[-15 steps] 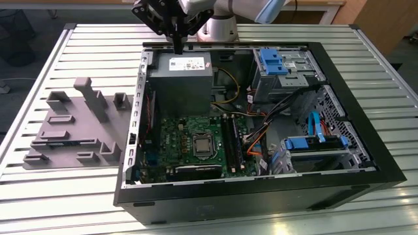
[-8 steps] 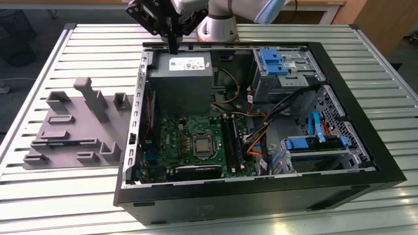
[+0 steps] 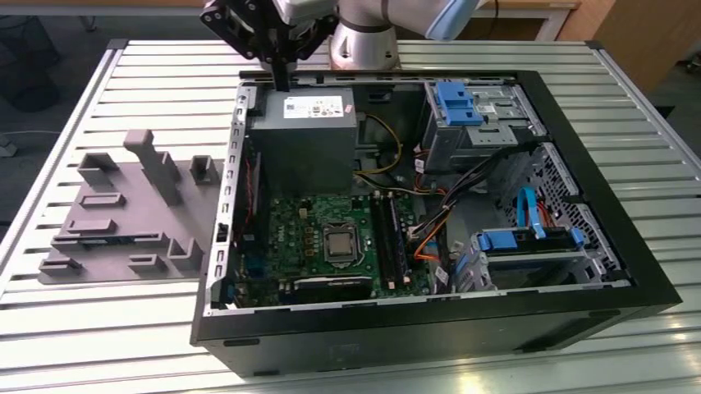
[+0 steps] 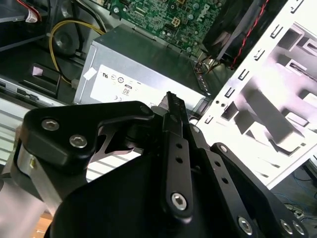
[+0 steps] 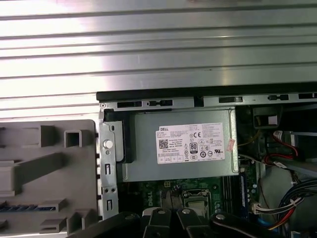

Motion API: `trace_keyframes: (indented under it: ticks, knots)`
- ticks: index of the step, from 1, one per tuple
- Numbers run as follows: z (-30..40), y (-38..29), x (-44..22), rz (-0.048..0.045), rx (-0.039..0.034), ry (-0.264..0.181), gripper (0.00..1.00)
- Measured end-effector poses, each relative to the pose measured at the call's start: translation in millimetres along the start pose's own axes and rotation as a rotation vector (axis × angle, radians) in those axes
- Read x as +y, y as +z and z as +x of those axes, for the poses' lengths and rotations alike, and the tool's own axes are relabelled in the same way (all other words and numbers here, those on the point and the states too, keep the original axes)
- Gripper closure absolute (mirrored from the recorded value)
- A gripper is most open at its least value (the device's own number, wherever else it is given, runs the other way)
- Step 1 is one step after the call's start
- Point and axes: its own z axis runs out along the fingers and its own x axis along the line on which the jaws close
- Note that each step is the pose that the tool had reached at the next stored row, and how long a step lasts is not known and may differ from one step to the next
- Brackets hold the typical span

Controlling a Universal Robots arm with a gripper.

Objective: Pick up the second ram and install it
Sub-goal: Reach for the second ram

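The second ram (image 3: 107, 240) is a thin dark blue-green strip lying in a slot of the grey holder (image 3: 131, 205) at the exterior view's left; the first wrist view also shows the ram (image 5: 20, 207). My gripper (image 3: 282, 84) hangs over the far rim of the open computer case (image 3: 438, 328), just above the grey power supply (image 3: 301, 135). It is well away from the ram. In the second wrist view the gripper (image 4: 172, 99) has its black fingers pressed together with nothing between them. The green motherboard (image 3: 312, 234) with its long black slots (image 3: 391, 238) lies inside the case.
The case stands on a slatted metal table (image 3: 110, 328). Inside it are blue drive brackets (image 3: 455, 103), a drive cage (image 3: 526, 250), and orange and yellow cables (image 3: 428, 230). The robot's base (image 3: 362, 41) stands behind the case.
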Motion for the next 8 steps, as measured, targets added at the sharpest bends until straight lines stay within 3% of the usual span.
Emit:
trace_keyframes:
  ticks: [8]
  knots:
    - [7.5,0.1,-0.6,0.0001,0.0000,0.000,0.89]
